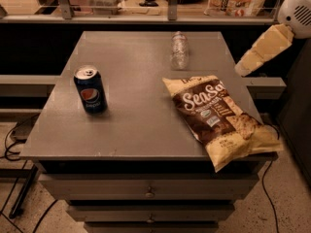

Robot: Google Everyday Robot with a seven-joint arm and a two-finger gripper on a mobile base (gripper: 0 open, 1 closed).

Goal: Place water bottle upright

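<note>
Water bottle lies upper centre on surface; gripper upper right, beyond surface edge, apart from bottle; grip state can't tell.

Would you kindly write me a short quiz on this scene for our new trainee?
1. True or false: the Pepsi can stands on the left side of the table as the camera sees it.
2. Which item overhangs the table's front right corner? A) water bottle B) chip bag C) Pepsi can
3. Fill in: the claw hovers near the table's ____ edge.
Key: 1 true; 2 B; 3 right, with the claw apart from the water bottle.
</note>
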